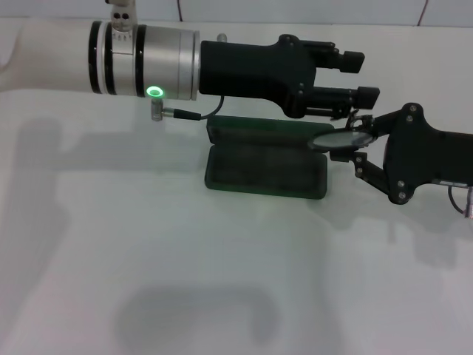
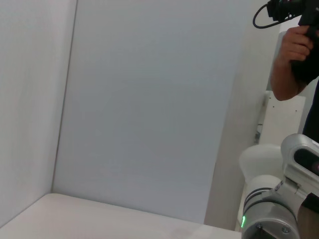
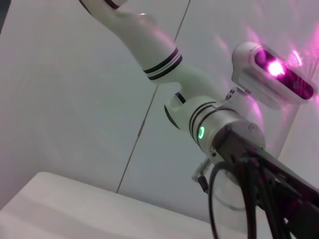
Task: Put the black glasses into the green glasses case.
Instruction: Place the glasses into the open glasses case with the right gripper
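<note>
Left gripper [image 1: 362, 75]: I see it reaching across from my left, horizontal, above the back edge of the case. Its two black fingers point to the right and stand apart, one over the other, with nothing between them; I read it as open and empty.

Green glasses case [image 1: 266, 168]: it lies open on the white tabletop [image 1: 222, 281], near the middle of my head view. The tray sits toward me and the lid stands up behind it, partly hidden by the left arm. It is below and just to the left of both grippers' tips.

Black glasses [image 1: 344, 138]: I see one dark oval lens and a bit of thin frame hanging over the right end of the case, above the tray's corner. They sit just under the left gripper's lower finger.

Right gripper [image 1: 360, 142]: it comes in from my right, and its fingers close in on the glasses at the frame, holding them over the case's right end.

Writing: I can read no lettering on the case or anywhere else.

Wrist views: neither shows the case.
</note>
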You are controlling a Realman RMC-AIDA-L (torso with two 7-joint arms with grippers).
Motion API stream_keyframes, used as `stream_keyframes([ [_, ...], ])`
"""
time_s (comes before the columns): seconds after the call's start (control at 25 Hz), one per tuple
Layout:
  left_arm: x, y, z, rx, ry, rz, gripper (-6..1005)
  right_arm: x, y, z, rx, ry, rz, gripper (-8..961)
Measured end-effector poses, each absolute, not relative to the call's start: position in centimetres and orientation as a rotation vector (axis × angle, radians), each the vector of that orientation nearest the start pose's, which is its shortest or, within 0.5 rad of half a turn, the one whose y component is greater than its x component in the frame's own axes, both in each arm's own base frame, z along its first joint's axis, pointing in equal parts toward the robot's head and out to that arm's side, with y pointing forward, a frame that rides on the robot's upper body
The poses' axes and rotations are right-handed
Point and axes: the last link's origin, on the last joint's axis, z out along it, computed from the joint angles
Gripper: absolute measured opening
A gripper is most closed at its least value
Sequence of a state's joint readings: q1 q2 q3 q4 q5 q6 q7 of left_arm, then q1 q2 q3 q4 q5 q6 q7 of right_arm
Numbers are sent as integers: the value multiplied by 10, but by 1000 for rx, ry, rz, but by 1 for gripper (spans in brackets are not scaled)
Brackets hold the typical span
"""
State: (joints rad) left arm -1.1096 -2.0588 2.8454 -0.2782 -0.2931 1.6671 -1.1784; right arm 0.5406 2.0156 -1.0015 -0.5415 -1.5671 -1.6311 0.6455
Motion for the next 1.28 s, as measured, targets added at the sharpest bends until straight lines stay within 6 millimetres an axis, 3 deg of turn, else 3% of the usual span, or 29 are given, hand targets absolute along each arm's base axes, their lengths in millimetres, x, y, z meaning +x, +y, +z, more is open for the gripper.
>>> stream_keyframes([
  [0.24,-132,396,-17,-2740,-315,-1163,650,227,323,-10,-2652,-416,840,107],
  [0.56,-166,405,16,-2453,-428,-1258,649,219,339,-47,-2682,-382,600,107],
  [0.8,-177,408,24,-2422,-481,-1233,649,203,337,-73,-2594,-390,373,108],
  [1.28,-176,407,20,-2466,-484,-1196,650,192,327,-98,-2519,-355,263,109],
])
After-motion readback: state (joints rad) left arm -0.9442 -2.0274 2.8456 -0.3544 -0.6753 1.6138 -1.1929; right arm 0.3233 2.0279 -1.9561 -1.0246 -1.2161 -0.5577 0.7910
